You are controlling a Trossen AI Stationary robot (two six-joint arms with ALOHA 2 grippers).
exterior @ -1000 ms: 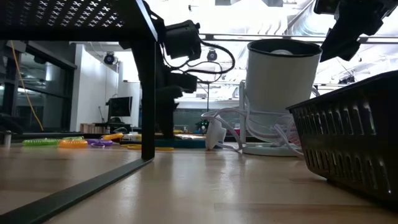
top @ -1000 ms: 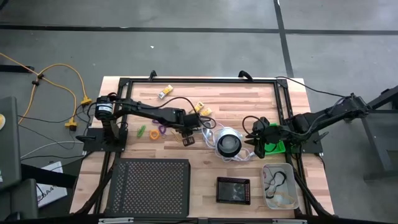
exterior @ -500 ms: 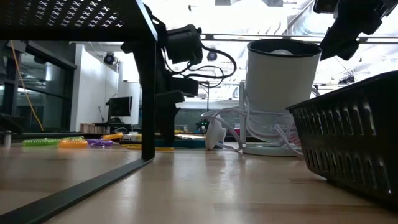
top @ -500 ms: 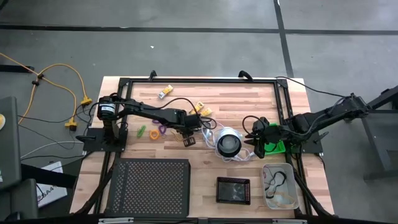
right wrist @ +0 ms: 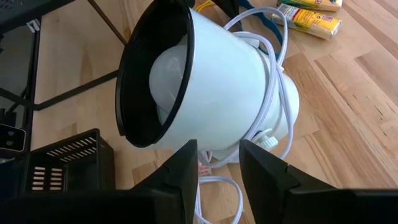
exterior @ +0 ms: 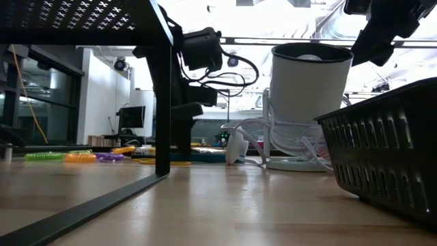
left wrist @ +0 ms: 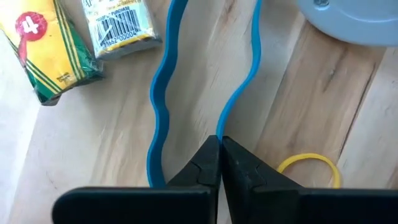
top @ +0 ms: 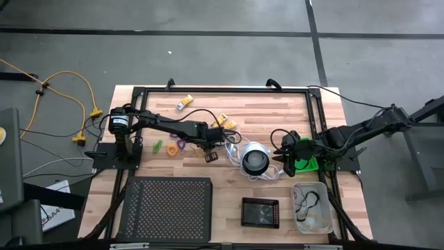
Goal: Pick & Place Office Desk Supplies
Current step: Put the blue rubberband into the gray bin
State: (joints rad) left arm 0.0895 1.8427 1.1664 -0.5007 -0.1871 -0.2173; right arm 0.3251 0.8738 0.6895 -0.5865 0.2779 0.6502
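Observation:
A teal cord loop (left wrist: 163, 93) lies on the wooden table next to two yellow-and-white packs (left wrist: 46, 59) and a yellow loop (left wrist: 310, 165). My left gripper (left wrist: 219, 144) is down at the table's middle (top: 219, 141), shut on one strand of the teal cord. Green (top: 158, 146), orange (top: 171, 150) and purple (top: 180, 144) loops lie left of it. Another pack (top: 184, 104) lies toward the far edge. My right gripper (right wrist: 218, 163) waits open above the table, just right of the white-and-black lamp (top: 255, 160). My left gripper pinches one strand of the teal cord (left wrist: 222, 124) between its two fingertips, coming steeply from above. The strand ends at the shut tips; the loop's other strand (left wrist: 155, 143) passes beside the fingers. The cord lies slack on the table.
The lamp's white cord (right wrist: 273, 81) coils around its base. A green tray (top: 306, 165) sits under the right arm, a clear tray (top: 310, 206) and a small black tray (top: 260, 212) lie near the front, and a large black mesh tray (top: 166, 208) is at front left.
My left gripper has stayed in place and shut its fingers on the teal cord. Nothing on the table has moved.

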